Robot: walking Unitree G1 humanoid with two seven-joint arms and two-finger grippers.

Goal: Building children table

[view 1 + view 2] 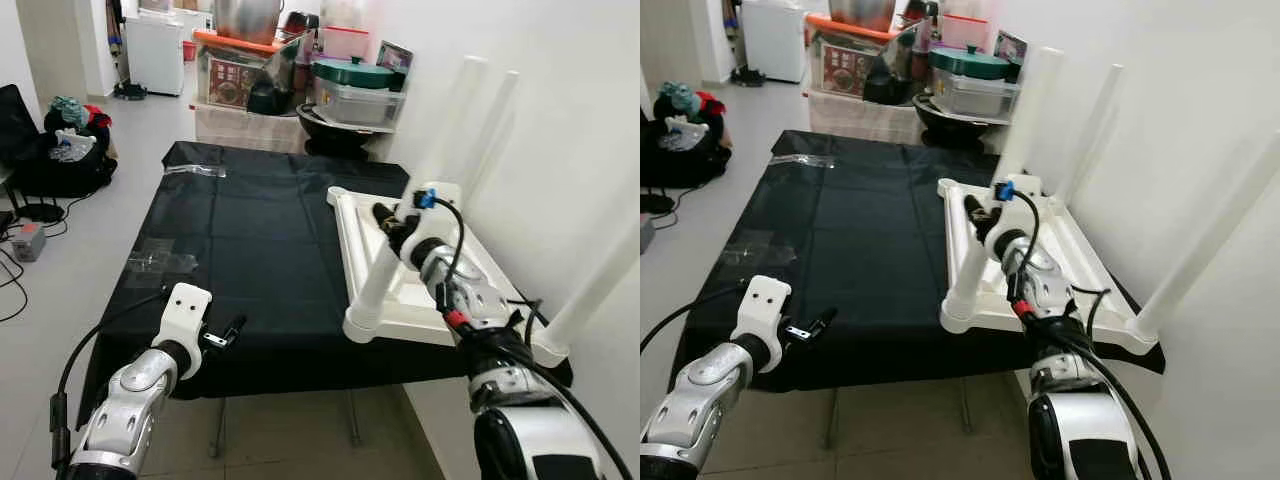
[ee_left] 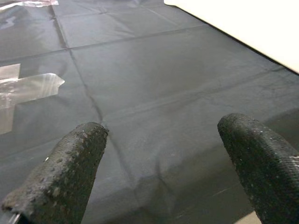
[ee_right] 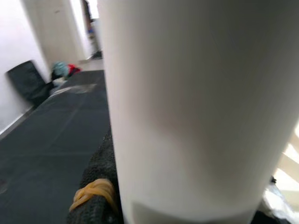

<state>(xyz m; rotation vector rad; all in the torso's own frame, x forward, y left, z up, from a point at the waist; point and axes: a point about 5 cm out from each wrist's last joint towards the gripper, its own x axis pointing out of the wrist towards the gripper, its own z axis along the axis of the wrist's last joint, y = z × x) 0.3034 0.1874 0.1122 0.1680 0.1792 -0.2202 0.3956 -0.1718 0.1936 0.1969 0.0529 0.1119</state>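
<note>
Wide surface (image 1: 250, 250) under a black cloth, near edge in view above the floor. On its right side, against the wall, an upturned white tabletop (image 1: 480, 260), underside up, far corner overhanging the cloth. Three white legs (image 1: 1095, 125) standing up from its corners, one top cut off by the frame; a fourth leg (image 1: 378, 280) at the near left corner, tilted.

Right pincer (image 1: 392, 222) at that tilted leg, fingers on either side of it and closed against it; grip mostly hidden by the wrist, though the right wrist view has the white tube pressed right beside a black finger (image 3: 96, 196) with a yellow band.

Left pincer (image 1: 228, 332) at the near left edge of the surface, held wide apart, nothing between the pads (image 2: 70, 163), just above the cloth. Clear tape (image 2: 28, 86) stuck to the cloth ahead of it.

Beyond the far edge, blurred clutter: a clear box with a green lid (image 1: 353, 72), contents unreadable; a dark bag (image 1: 60, 150) on the floor at left.
</note>
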